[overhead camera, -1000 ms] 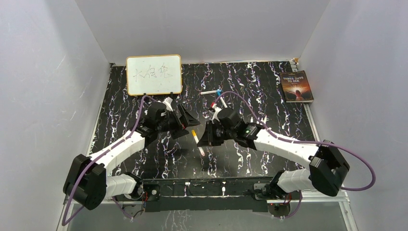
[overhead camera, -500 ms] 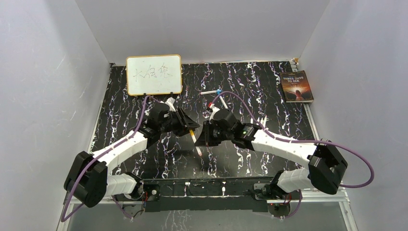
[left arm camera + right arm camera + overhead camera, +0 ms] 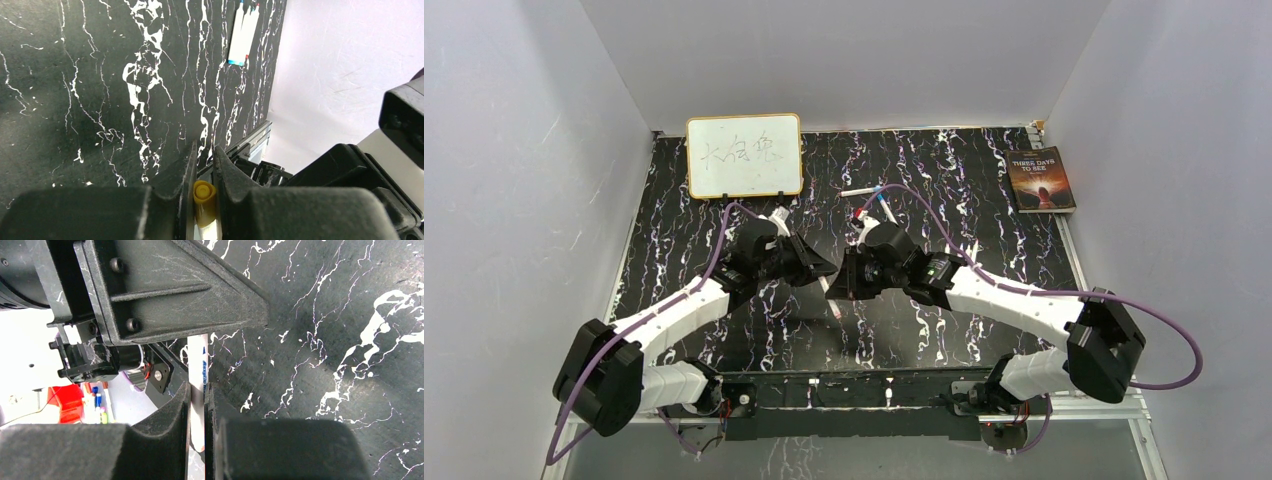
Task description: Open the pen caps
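Observation:
A white-barrelled pen point(image 3: 834, 300) hangs above the table's middle, held at both ends. Its orange-yellow pen cap point(image 3: 204, 197) sits pinched between the jaws of my left gripper point(image 3: 204, 150), which is shut on it. My right gripper point(image 3: 198, 387) is shut on the same pen's white barrel point(image 3: 198, 365), just below the left gripper's body point(image 3: 165, 290). In the top view the two grippers meet nose to nose, left gripper point(image 3: 822, 270) against right gripper point(image 3: 844, 282). More pens point(image 3: 864, 191) lie behind the right gripper, and three pens point(image 3: 242, 32) show far off in the left wrist view.
A framed whiteboard point(image 3: 744, 155) with writing stands at the back left. A book point(image 3: 1040, 179) lies at the back right edge. A purple cable point(image 3: 924, 210) loops over the right arm. White walls close in the black marbled table point(image 3: 674, 250).
My left gripper has shut on the pen's yellow cap. The right gripper has shifted slightly left, still gripping the barrel.

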